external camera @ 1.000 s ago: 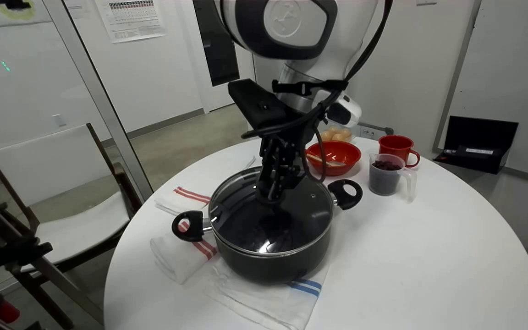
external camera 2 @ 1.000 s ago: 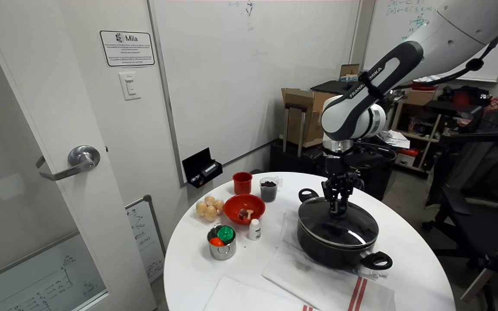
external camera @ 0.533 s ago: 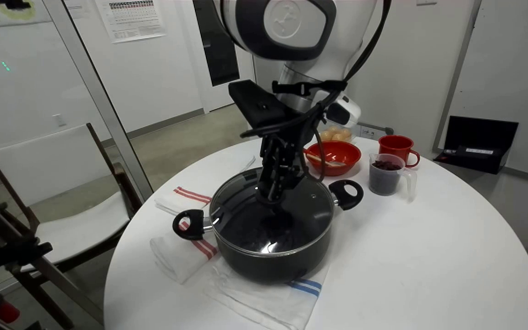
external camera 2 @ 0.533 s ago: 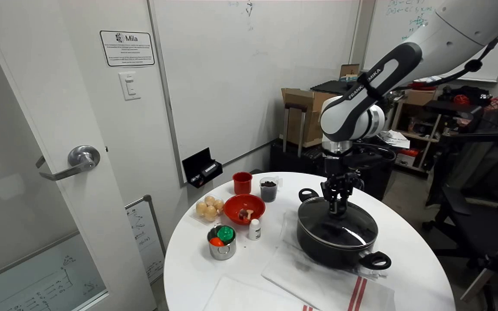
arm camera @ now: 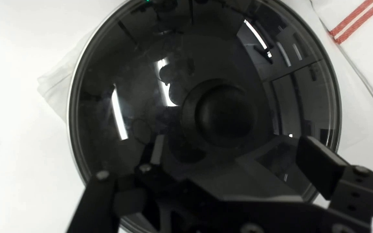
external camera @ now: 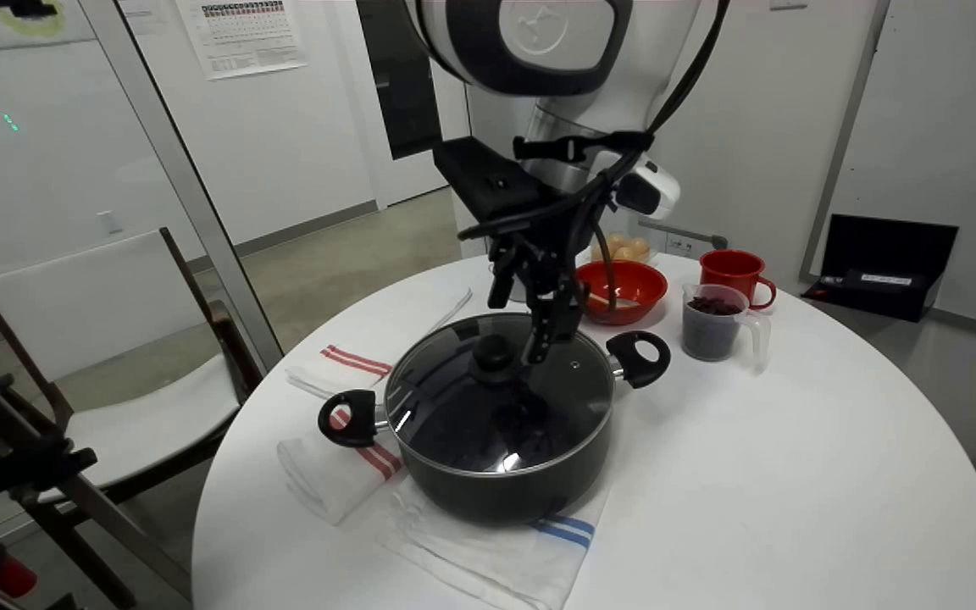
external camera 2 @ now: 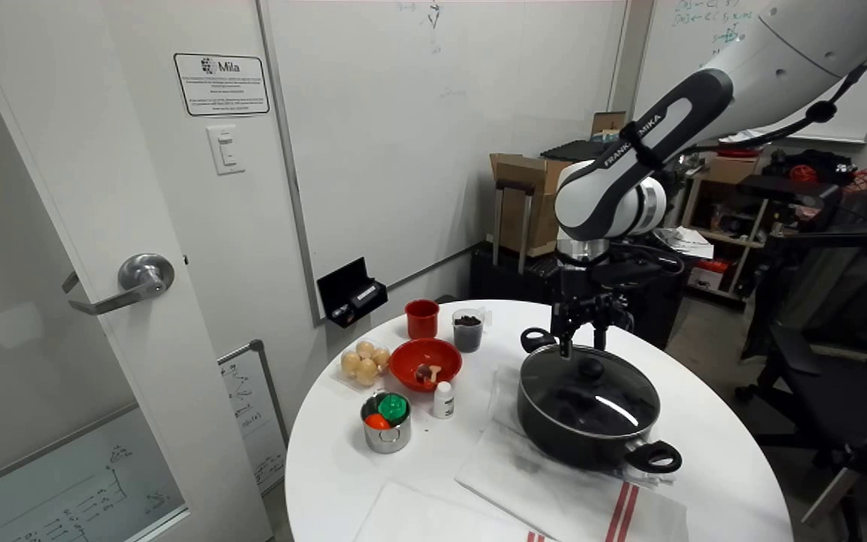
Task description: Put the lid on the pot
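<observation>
The glass lid (external camera: pixel 446 415) rests level on top of the black pot (external camera: pixel 496 500), its rim following the pot's rim in both exterior views. Its dark knob (external camera: pixel 492 352) stands uncovered at the centre. My gripper (external camera: pixel 520 329) hangs just above the lid, open, with one finger on each side and nothing between them. In the wrist view the lid (arm camera: pixel 125 71) fills most of the picture, and the round knob (arm camera: pixel 227 113) shows ahead of the wide-apart fingertips. The pot's interior is too dark to make out through the glass.
Folded towels (external camera 2: pixel 539 482) lie under and beside the pot. Behind it stand a red bowl (external camera: pixel 623 292), a red mug (external camera: pixel 734 269) and a measuring cup (external camera: pixel 712 326). A steel cup (external camera 2: pixel 387 433), a white bottle (external camera 2: pixel 443 400) and eggs (external camera 2: pixel 364 361) share the round table (external camera: pixel 776 474).
The gripper was shut around the knob; now its fingers have spread and let go. It has risen slightly off the knob, which is exposed. Lid and pot have hardly moved.
</observation>
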Tool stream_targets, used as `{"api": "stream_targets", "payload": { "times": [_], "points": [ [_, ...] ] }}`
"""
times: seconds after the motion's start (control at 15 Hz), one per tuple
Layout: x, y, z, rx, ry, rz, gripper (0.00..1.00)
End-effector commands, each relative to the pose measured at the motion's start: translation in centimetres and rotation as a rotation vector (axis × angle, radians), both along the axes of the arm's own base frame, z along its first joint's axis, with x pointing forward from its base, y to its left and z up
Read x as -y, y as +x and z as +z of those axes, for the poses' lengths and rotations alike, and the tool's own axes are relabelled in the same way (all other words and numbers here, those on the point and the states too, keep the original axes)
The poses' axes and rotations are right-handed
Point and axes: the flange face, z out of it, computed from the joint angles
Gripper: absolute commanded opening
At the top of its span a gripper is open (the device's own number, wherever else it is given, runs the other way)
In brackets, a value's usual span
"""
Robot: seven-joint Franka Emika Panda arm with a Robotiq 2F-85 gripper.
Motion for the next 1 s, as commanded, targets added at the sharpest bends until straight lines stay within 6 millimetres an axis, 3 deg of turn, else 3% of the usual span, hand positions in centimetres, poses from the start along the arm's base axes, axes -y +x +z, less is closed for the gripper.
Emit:
{"api": "stream_targets", "payload": {
  "times": [0.0, 0.53, 0.93],
  "points": [
    [-0.1, 0.7, 0.5, 0.004, -0.022, -0.01, 1.0],
    [-0.5, 0.7, 1.1, 0.013, -0.021, -0.003, 1.0],
    [-2.1, 0.6, 2.2, 0.025, -0.022, 0.031, 1.0]
  ]
}}
